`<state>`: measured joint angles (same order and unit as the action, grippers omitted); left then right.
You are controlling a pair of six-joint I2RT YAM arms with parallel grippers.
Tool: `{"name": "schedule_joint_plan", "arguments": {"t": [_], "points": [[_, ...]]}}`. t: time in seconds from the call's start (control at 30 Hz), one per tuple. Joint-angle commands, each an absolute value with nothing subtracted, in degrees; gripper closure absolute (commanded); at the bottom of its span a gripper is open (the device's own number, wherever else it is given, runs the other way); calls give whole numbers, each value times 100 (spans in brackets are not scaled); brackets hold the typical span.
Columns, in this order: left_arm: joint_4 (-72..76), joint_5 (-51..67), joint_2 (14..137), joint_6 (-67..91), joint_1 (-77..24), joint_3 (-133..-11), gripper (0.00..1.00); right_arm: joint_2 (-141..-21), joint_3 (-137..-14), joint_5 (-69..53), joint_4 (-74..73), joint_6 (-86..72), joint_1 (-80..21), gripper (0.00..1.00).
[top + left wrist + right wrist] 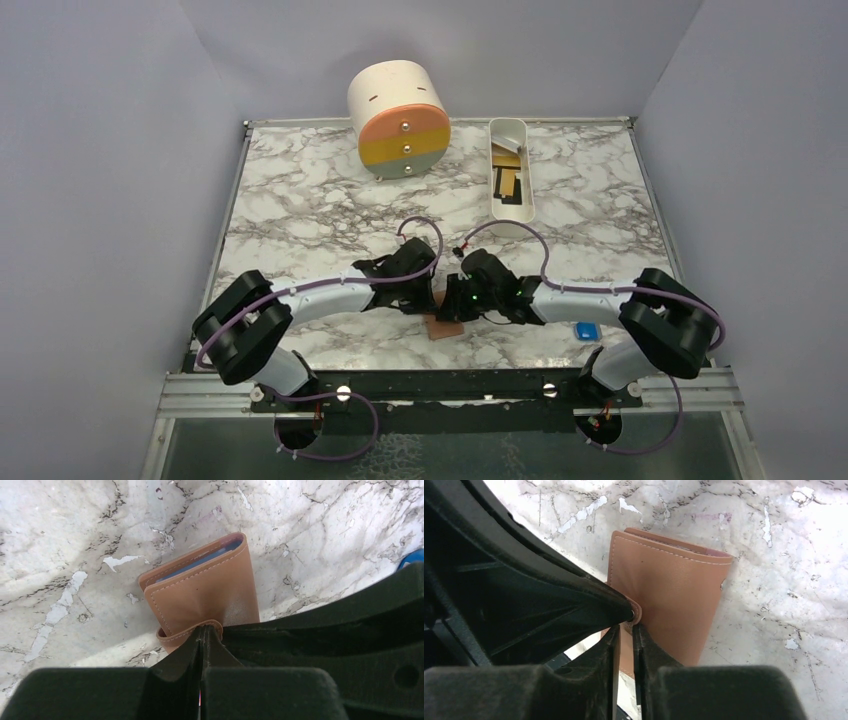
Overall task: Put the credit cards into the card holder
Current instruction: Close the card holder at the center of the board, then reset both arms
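Observation:
The card holder (pixel 205 587), a tan-brown leather wallet, lies folded on the marble near the front middle, and a blue inner face shows at its far edge. My left gripper (pixel 204 629) is shut on its strap tab (pixel 186 635). In the right wrist view the card holder (pixel 674 590) fills the centre. There my right gripper (pixel 625 629) hovers just under the strap's snap end (pixel 637 611), its jaws a narrow slit apart with nothing between them. From above, both grippers (pixel 432 300) (pixel 455 300) meet over the card holder (pixel 443 328). Tan and dark credit cards (pixel 507 183) lie in a white tray.
The long white tray (pixel 525 205) sits at the back right. A round cream drawer unit (pixel 398 120) with an orange, yellow and green face stands at the back centre. A small blue block (pixel 587 331) rests by the right arm's base. The two arms crowd each other.

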<state>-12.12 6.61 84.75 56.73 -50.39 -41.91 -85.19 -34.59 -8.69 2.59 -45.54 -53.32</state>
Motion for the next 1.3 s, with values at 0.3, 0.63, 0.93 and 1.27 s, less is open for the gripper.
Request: {"name": "schedule_joint_plan", "arguments": {"t": [0.3, 0.63, 0.93, 1.27], "points": [[-2248, -372, 7331, 5352, -5117, -5326, 60, -6754, -4426, 251, -1758, -3893, -5449, 23], [-3172, -1422, 5455, 4461, -5111, -6210, 1, -5444, -5645, 1630, -3358, -3517, -5449, 11], [-3370, -1968, 4067, 4045, -5113, -6141, 1, -4656, -6089, 2133, -3648, -3390, -5447, 9], [-3399, -1987, 3715, 4147, -5107, -5500, 1, -4389, -5908, 2142, -3785, -3746, -5449, 10]]}}
